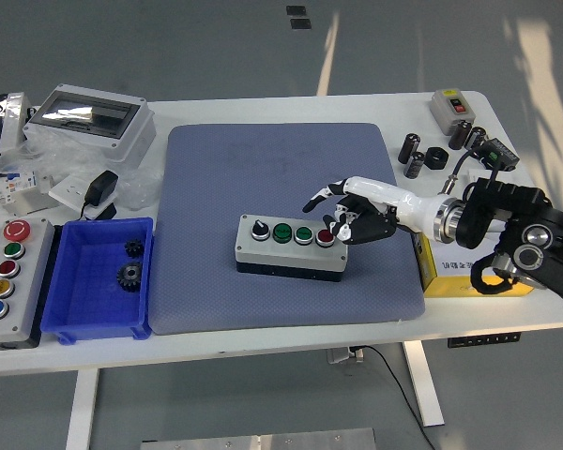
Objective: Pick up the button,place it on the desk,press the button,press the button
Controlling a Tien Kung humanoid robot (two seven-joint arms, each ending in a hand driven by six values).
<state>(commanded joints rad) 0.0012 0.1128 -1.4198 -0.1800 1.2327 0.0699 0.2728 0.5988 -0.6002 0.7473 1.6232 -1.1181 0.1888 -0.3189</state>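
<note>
1. Sitting on the blue-grey mat (263,178) near its middle, slightly toward the front: grey button box (292,246) w/ black knob, two green buttons, one red button (326,236) in a row along the top.
2. Reaching in from the right, the right robot hand (352,214): index finger stretched out to the left above the box's right end, other fingers curled under, thumb tip right by the red button; holding nothing. Contact w/ the button not clear from this angle.
3. Left arm out of frame.
4. Lots of bare mat behind and left of the box; narrow strip of mat in front of it before the mat edge, then a thin band of white bench (291,347) up to the near edge.
5. Crowded at the left bench edge: blue bin (70,319) w/ two gears (129,274), just beside a grey control box (7,281) w/ five coloured buttons, cut off by the frame.
6. Back left: clear-lid enclosure (89,117), plastic bags, black adapter (100,190); items there overlapping, hard to separate.
7. Right side: yellow box (450,274) partly hidden under the forearm; small black cylinders (413,155) and a grey switch box (451,106) near the back-right corner.
8. Forearm end cut off at the right frame edge.
</note>
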